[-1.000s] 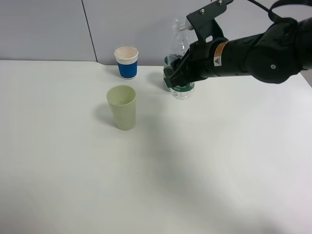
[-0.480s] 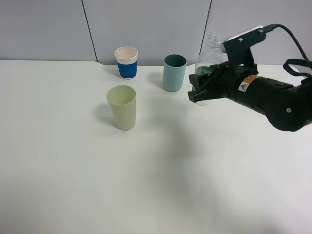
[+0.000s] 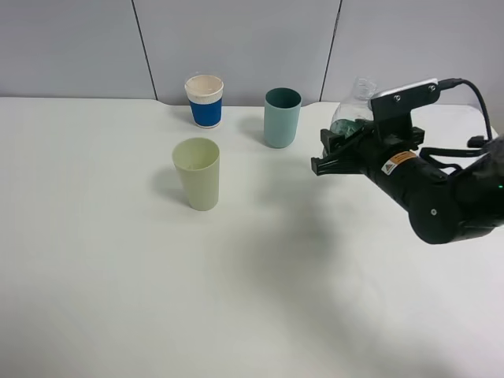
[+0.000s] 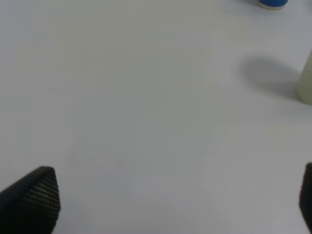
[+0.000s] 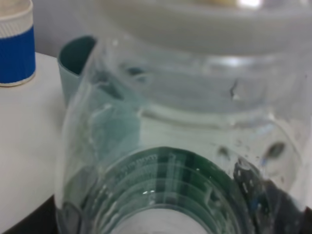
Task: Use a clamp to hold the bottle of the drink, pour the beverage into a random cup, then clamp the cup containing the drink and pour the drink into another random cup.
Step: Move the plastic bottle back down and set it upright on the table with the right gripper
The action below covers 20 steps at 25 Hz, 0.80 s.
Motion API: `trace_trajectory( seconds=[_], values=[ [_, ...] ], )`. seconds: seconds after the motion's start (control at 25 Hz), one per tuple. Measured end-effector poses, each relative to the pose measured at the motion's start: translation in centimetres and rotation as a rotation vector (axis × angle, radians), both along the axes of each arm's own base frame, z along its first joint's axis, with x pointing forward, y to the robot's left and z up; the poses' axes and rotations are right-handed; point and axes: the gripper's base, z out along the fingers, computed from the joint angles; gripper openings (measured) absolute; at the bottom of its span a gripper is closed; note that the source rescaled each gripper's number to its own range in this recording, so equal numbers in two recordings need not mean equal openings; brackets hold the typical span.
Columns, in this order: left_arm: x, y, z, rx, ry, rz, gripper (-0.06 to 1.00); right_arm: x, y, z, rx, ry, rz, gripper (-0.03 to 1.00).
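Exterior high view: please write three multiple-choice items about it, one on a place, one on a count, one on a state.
1. In this view, the bottle is on which side of the teal cup? A left; B right; C front.
2. Cups on the table? A three; B two; C four.
3. The right pincer is: A open, empty; B shut on a cup; C shut on the bottle.
Answers: B, it shows right of that cup; A, white-and-blue cup, teal cup, yellow-green cup; C, its jaws clasp the bottle.

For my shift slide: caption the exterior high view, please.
Right end effector grips the bottle beside the teal cup; yellow-green cup and blue-banded cup stand nearby.
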Motion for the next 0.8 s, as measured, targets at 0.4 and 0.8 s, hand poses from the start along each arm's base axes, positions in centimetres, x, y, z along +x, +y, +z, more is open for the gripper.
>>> trace_trajectory(
  seconds=[0.4,0.8],
  values=[
    [0.0,0.0,0.0,0.0,0.0,0.0,1.0,0.0,-0.1,-3.8,0.079,0.068,-0.043,0.02],
    [0.0,0.0,0.0,0.0,0.0,0.0,1.0,0.0,-0.1,-4.2,0.108,0.087,-0.053,0.02]
  ],
)
